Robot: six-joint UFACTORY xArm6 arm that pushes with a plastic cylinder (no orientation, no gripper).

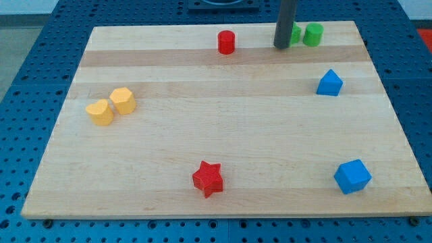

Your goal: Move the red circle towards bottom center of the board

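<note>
The red circle (pixel 226 42) is a small red cylinder near the top edge of the wooden board (pixel 223 94), a little right of the middle. My tip (pixel 281 46) is the lower end of a dark rod that comes down at the view's top right. It rests on the board well to the right of the red circle, apart from it. The tip stands just left of a green block (pixel 295 32) that the rod partly hides.
A second green block (pixel 312 34) sits right of the first. A blue block (pixel 329 83) is at the right, a blue cube (pixel 352 176) at the bottom right. A red star (pixel 208 179) lies near the bottom centre. Two yellow blocks (pixel 111 106) sit at the left.
</note>
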